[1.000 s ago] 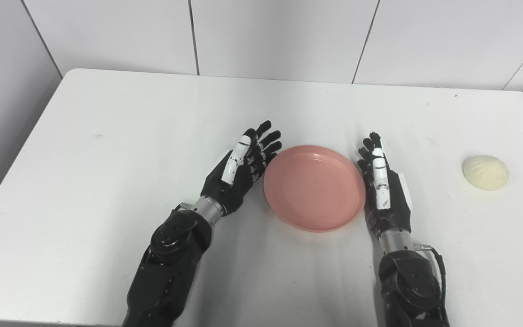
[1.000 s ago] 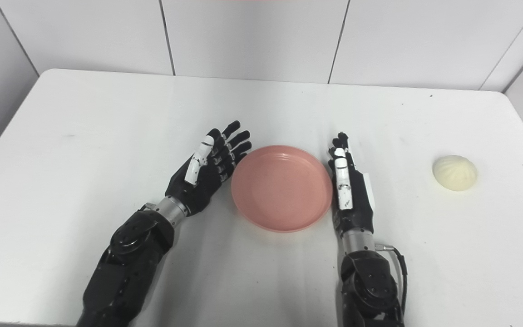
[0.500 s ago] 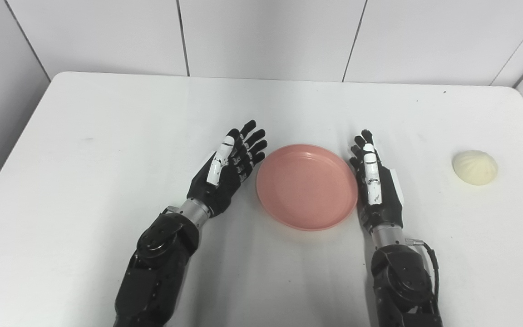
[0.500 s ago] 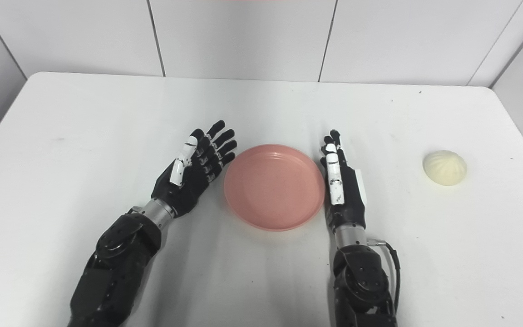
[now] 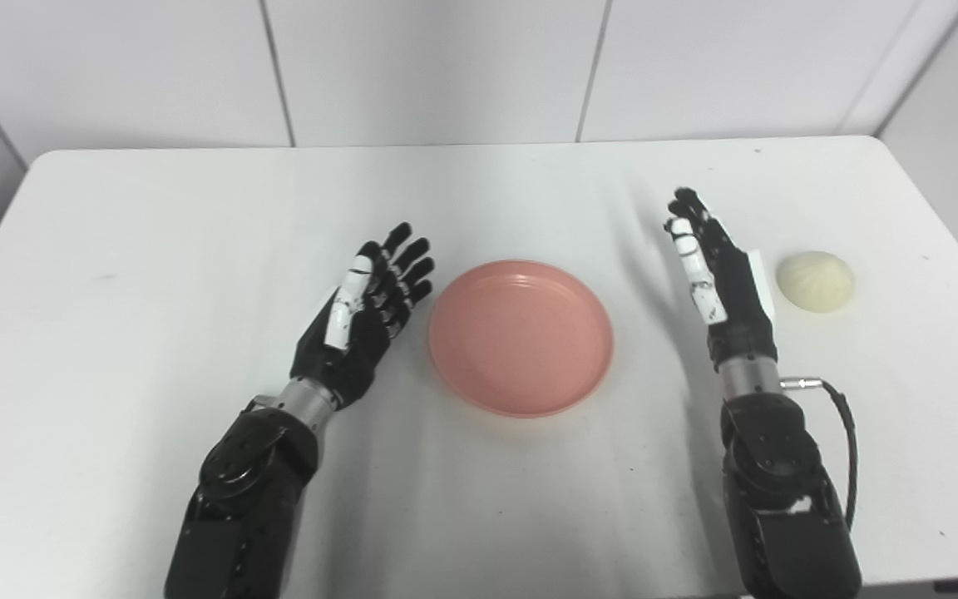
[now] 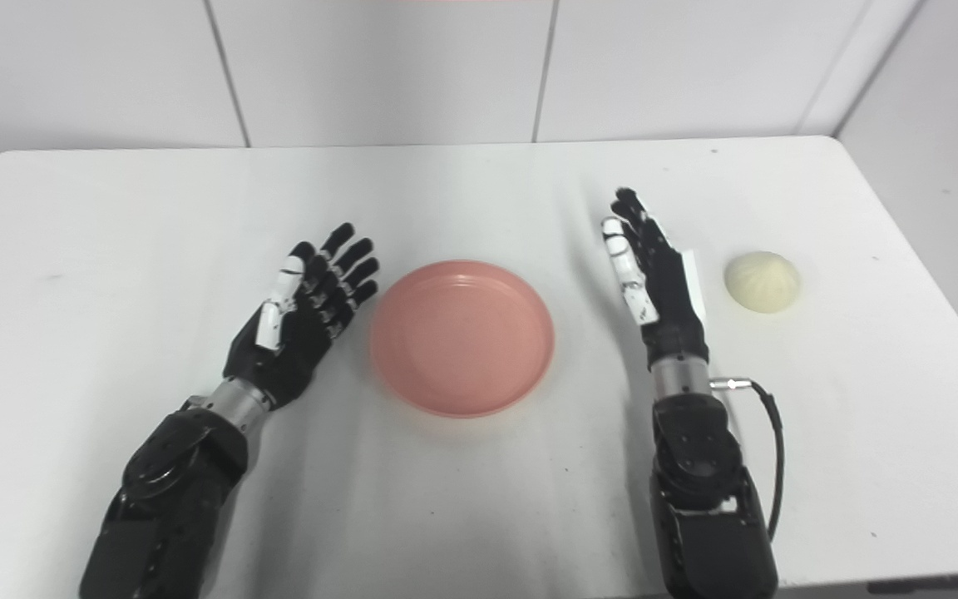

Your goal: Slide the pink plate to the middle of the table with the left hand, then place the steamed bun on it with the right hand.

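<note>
Black left hand [image 5: 358,320], white thumb; right hand [image 5: 724,279], black cable [image 5: 849,433]

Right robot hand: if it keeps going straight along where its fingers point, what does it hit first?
Likely nothing: the right robot hand points up-left toward the table's far edge. The steamed bun sits off to its right, the pink plate to its left. Height is unclear.

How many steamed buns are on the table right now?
1. The pale, round steamed bun lies on the white table near its right edge, just right of the open right hand, apart from the round pink plate. Nothing seems hidden.
</note>
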`<state>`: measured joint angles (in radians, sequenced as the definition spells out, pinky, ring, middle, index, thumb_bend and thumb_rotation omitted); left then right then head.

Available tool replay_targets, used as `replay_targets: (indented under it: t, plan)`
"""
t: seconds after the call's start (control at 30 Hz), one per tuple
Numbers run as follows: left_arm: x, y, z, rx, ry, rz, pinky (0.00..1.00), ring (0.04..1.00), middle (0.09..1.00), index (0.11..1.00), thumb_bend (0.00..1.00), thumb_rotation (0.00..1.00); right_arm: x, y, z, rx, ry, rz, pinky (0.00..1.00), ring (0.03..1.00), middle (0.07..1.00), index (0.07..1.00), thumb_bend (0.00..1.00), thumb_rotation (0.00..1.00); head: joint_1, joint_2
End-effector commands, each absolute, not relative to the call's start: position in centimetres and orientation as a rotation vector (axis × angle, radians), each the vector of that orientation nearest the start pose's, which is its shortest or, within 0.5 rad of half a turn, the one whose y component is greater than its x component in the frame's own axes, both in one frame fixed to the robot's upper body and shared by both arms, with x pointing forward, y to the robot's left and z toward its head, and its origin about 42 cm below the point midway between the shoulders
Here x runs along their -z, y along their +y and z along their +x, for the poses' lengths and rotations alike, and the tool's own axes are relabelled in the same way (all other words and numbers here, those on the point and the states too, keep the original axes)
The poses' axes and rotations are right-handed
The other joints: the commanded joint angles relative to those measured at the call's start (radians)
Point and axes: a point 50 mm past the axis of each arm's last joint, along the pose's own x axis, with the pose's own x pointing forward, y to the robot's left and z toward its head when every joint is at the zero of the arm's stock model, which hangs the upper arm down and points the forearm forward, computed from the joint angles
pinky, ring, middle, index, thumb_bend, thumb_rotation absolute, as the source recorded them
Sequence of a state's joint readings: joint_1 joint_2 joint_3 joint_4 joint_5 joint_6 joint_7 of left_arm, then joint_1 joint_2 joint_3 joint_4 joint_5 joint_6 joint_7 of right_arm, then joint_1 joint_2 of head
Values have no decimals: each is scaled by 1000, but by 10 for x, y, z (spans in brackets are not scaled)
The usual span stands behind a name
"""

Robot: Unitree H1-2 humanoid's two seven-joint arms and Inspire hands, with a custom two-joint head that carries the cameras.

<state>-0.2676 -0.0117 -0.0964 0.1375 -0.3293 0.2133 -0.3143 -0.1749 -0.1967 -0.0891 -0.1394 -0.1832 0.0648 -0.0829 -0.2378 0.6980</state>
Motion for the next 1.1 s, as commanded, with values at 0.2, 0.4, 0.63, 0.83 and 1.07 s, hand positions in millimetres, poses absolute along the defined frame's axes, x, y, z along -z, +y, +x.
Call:
replay_targets:
  t: [0.2,0.4,0.63,0.83,1.07]
  plan:
    - [-108,155,351,495,183,-310,1000,977,974,985,447,1000,-284,-295,323,230,-497,-582,738,780,850,907,614,923,-64,-16]
    - [-108,164,352,500,186,-303,1000,973,973,983,447,1000,-310,-314,319,328,-515,-820,697,761,804,867,602,811,-113,-27]
    - [-104,175,354,500,194,-312,988,968,969,972,462,1000,-319,-344,321,414,-419,-965,730,805,820,859,700,698,-159,-34]
    - [-100,182,355,504,192,-321,972,967,971,974,461,1000,-317,-378,325,438,-296,-1139,733,858,881,856,730,483,-179,-37]
    - [-101,188,355,499,197,-319,978,968,971,975,465,1000,-300,-412,337,385,-122,-1234,721,880,909,879,825,421,-208,-37]
